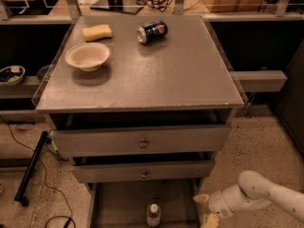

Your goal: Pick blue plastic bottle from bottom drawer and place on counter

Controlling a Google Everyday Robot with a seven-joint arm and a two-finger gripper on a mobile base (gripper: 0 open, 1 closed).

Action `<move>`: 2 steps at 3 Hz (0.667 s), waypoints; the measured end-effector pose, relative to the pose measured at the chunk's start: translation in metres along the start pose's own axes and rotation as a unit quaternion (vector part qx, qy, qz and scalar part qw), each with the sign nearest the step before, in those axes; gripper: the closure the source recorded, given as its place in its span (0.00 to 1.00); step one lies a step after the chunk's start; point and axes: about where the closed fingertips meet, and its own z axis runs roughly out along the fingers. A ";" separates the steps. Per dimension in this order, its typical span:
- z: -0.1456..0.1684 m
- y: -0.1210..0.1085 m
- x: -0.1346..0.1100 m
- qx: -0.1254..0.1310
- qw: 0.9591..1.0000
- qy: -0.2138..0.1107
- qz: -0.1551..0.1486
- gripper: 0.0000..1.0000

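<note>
The blue plastic bottle (153, 215), clear with a white cap, stands upright on the floor of the open bottom drawer (123, 201) at the lower middle of the camera view. My gripper (206, 209) is low at the right, just outside the drawer's right rail, a short way right of the bottle and not touching it. It holds nothing. The counter (180, 70) is the speckled grey cabinet top above.
On the counter lie a dark blue soda can (152, 32) on its side, a yellow sponge (97, 32) and a cream bowl (88, 56). Two knob-fronted drawers (142, 142) are partly pulled out above the bottom drawer. A black pole (31, 170) and cables lie on the floor left.
</note>
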 end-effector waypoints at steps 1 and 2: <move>0.016 -0.002 -0.005 -0.009 1.000 -0.025 -0.003 0.00; 0.035 -0.004 -0.007 -0.020 0.999 -0.047 -0.001 0.00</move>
